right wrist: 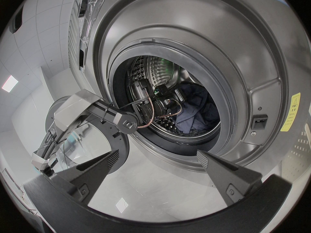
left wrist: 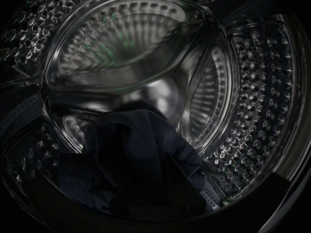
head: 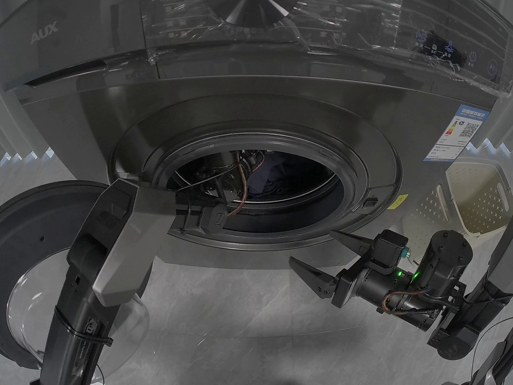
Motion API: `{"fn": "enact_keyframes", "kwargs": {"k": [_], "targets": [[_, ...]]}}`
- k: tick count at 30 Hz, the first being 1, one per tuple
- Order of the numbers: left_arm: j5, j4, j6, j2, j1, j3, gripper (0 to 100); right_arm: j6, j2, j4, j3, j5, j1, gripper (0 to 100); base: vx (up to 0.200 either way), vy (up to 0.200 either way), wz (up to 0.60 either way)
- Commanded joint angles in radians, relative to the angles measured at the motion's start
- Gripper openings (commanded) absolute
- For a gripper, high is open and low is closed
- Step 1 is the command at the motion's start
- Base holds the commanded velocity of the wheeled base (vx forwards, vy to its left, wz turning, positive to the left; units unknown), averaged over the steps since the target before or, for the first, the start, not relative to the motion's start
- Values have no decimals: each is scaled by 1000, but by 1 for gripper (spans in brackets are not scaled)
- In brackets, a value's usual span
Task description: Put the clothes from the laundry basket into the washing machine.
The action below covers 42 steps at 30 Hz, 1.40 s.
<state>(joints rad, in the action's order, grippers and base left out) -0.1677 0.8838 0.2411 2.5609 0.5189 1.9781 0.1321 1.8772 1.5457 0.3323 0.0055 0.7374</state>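
The grey washing machine (head: pixel 406 135) stands with its round door open. Dark blue clothes (left wrist: pixel 139 146) lie low in the steel drum (left wrist: pixel 265 91), also seen through the opening as dark blue clothes (head: pixel 283 175) (right wrist: pixel 194 110). My left arm (head: pixel 133 225) reaches through the opening, and the left gripper (right wrist: pixel 171 102) is inside the drum right by the clothes, too dark to judge. My right gripper (head: pixel 311 246) (right wrist: pixel 157 152) hangs open and empty outside, just below the lower right of the door ring.
The glass door (head: pixel 32 252) hangs swung out at the machine's left, behind my left arm. A cream perforated laundry basket (head: pixel 475 193) stands to the right of the machine, beside my right arm. Grey floor (head: pixel 240 316) lies in front.
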Motion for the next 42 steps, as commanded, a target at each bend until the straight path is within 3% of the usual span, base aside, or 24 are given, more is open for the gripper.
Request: {"fn": "enact_keyframes", "kwargs": {"k": [1,4,5,9,12,22,25,26,29,30,32,35,36,37,42], "targets": [[-1,3,-2,41,-13,22,0,0,2,1,-3,1,0,100,0,0,0],[-1,3,-2,41,-14,22,0,0,2,1,-3,1,0,100,0,0,0],[-3,3,-2,41,-14,22,100,0,3,1,-3,1,0,100,0,0,0],[-4,-3,1,32,0,22,100,0,2,1,-3,1,0,100,0,0,0],[-33,-22,3,4,21,13,100,0,2,1,-4,1,0,100,0,0,0],[-24,-65,-3,-260,105,-446,100,1,0,1,-7,1,-1,100,0,0,0],[-10,-57,-14,-372,130,-645,100,0,-7,-1,-24,1,0,100,0,0,0],[-10,-57,-14,-372,130,-645,100,0,-7,-1,-24,1,0,100,0,0,0],[10,-22,-63,-455,142,-814,100,1,-10,1,-44,1,-1,100,0,0,0],[10,-19,-65,-458,142,-820,100,0,-10,-1,-44,1,-1,100,0,0,0],[19,60,-115,-499,154,-938,100,1,-29,-1,-62,2,0,100,0,0,0],[66,155,-160,-553,181,-1105,100,0,-59,-1,-102,4,3,100,0,0,0],[69,158,-161,-556,184,-1111,100,0,-61,-1,-104,4,3,100,0,0,0],[91,202,-172,-587,205,-1205,100,0,-84,-3,-128,7,11,100,0,0,0],[97,294,-172,-645,251,-1375,100,0,-144,-3,-203,10,26,100,0,0,0]]}}
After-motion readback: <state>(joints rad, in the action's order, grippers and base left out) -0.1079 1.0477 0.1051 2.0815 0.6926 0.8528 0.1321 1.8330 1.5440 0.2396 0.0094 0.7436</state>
